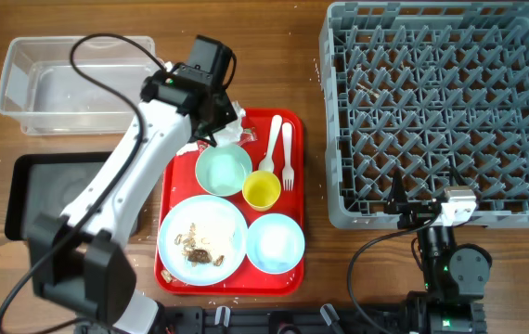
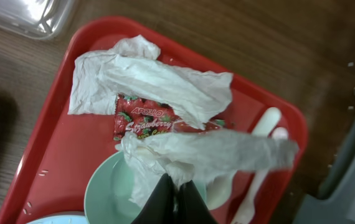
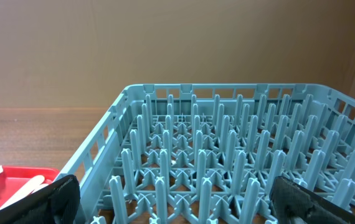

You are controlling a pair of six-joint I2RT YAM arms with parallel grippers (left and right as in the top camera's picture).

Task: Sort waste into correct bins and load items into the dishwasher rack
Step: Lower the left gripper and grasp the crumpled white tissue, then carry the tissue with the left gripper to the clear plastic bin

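Overhead first: the left arm (image 1: 121, 181) reaches over the red tray (image 1: 292, 125), and the left end effector (image 1: 223, 130) sits at the tray's far left corner, right on the crumpled white napkins (image 1: 239, 121). On the tray, the mint-green bowl (image 1: 225, 170) is just beside the yellow cup (image 1: 262, 190). The white spoon (image 1: 272, 148) and fork (image 1: 287, 160) lie side by side past the cup. At the near edge, the pale blue plate (image 1: 218, 223) carries the food scraps (image 1: 198, 243), with the pale blue bowl (image 1: 276, 243) next to it. To the left on the desk (image 1: 274, 46) sit the clear tub (image 1: 70, 83) and the black tray (image 1: 37, 181). The grey dishwasher rack (image 1: 441, 111) fills the right side, and the right arm (image 1: 450, 264) is at its near edge.

Left wrist now: the fingers (image 2: 162, 202) are clenched tight on a held napkin (image 2: 227, 155), which trails out blurred above the bowl (a firm pinch, this one). A second napkin (image 2: 152, 78) lies on the tray, partly over a red strawberry wrapper (image 2: 146, 119).

Right wrist: the right end effector (image 3: 179, 202) is spread wide, grasping nothing, facing the rack's upright pegs. A corner of the red tray shows at the far left.
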